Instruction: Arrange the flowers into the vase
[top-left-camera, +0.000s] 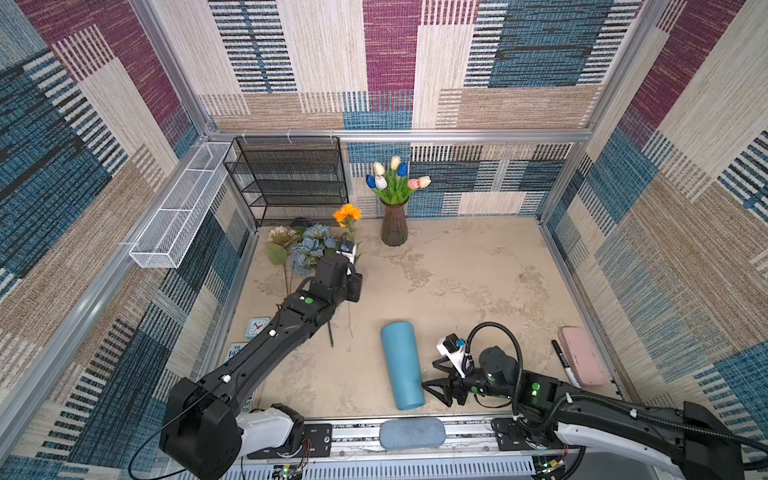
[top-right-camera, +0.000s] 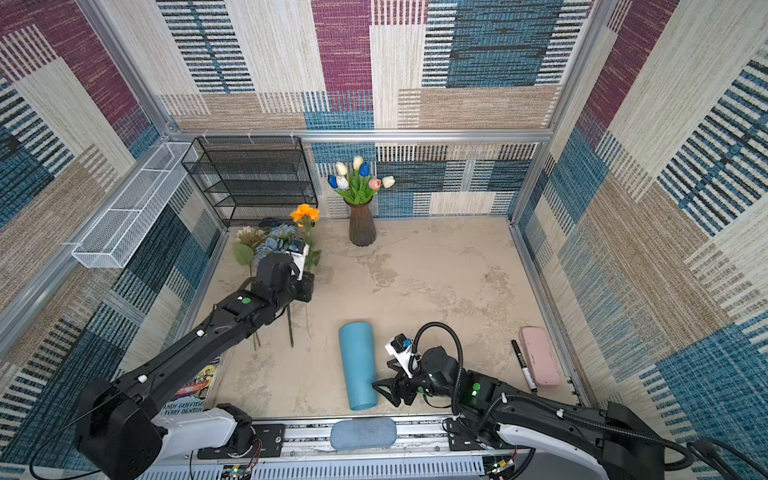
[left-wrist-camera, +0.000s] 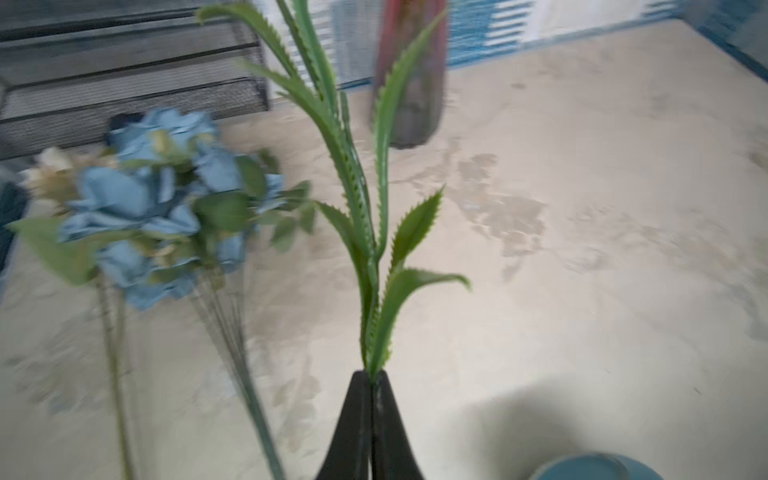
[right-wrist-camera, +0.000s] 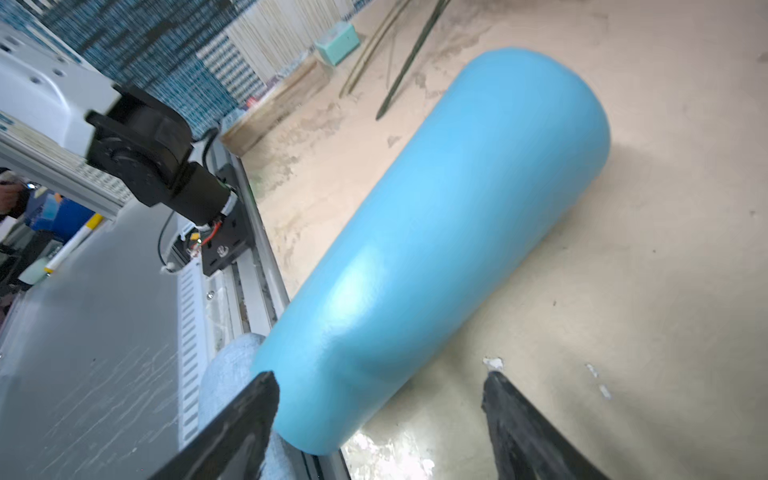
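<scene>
Two hands differ: the left hand (left-wrist-camera: 371, 382) is clenched partway up the leafy stem of the orange artificial flower (top-left-camera: 347, 214), bloom upward, seemingly ready for the ribbed brown vase (top-left-camera: 394, 228) of tulips (top-left-camera: 395, 178) nearby; the right hand (right-wrist-camera: 379, 376) gapes beside the sky-blue cylinder (right-wrist-camera: 457, 208) lying on the desk (top-left-camera: 478, 282).

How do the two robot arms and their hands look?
The left arm and right arm are black with white base shells, white clips and green lights. The left hand has two black pointed fingers, the right hand too. A black ribbed hose runs along the right arm, and each wrist carries a white camera block.
</scene>
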